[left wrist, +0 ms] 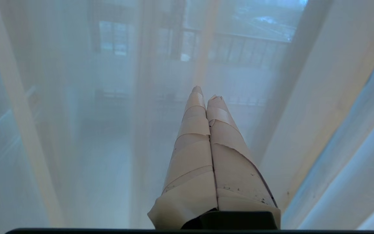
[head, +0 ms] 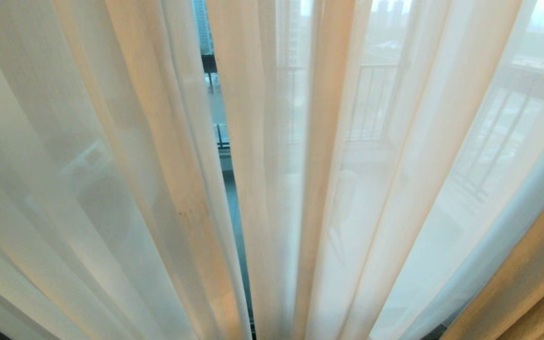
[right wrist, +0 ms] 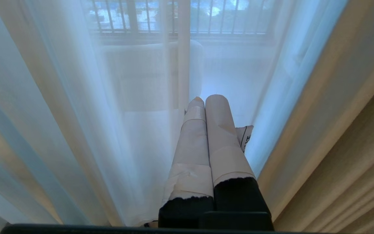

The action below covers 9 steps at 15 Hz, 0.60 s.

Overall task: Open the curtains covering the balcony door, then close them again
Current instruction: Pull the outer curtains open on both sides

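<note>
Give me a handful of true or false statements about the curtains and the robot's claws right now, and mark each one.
1. A narrow gap shows between two sheer curtain panels in the head view. True.
2. The left claw is wide open. False: its taped fingers are pressed together.
3. A railing is visible through the sheer fabric. True.
4. The right claw holds a cup. False: it is shut, and no cup is there.
5. A thicker beige drape hangs at the right edge of the head view. True.
</note>
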Motion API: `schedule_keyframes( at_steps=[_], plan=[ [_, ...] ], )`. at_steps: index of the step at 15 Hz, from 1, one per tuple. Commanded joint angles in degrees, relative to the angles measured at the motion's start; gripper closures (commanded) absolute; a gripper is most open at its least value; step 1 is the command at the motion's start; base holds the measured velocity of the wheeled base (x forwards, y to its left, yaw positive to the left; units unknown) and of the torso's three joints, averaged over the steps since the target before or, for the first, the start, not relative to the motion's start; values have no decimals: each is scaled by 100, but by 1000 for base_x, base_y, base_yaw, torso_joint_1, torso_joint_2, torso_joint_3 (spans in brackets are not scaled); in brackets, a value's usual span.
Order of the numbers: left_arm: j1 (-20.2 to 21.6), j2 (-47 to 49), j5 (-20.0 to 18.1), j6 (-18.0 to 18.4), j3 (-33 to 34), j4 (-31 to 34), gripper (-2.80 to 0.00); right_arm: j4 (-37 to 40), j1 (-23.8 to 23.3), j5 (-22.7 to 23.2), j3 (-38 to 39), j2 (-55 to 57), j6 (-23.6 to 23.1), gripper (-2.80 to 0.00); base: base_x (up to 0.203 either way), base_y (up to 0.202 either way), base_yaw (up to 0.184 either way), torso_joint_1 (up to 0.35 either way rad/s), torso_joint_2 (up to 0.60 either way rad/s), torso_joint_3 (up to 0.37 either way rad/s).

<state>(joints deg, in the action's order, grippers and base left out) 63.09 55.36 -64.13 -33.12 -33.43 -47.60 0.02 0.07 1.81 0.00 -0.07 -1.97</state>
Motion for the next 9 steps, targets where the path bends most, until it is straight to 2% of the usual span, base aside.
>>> schedule_keyframes(
  at_steps=[1, 5, 8, 9],
  plan=[
    [2, -35, -138, -19, 28, -30, 0, -2, 1, 4, 0, 7, -5, 0, 0, 0, 0, 0, 0, 0],
    [-32, -112, -159, -19, 223, -30, 0, -2, 1, 4, 0, 7, -5, 0, 0, 0, 0, 0, 0, 0],
    [-362, -152, -152, -19, 276, 132, 0, -2, 1, 4, 0, 7, -5, 0, 0, 0, 0, 0, 0, 0],
    [-632, -248, -138, -19, 301, 322, 0, -2, 1, 4, 0, 7, -5, 0, 0, 0, 0, 0, 0, 0]
  ],
)
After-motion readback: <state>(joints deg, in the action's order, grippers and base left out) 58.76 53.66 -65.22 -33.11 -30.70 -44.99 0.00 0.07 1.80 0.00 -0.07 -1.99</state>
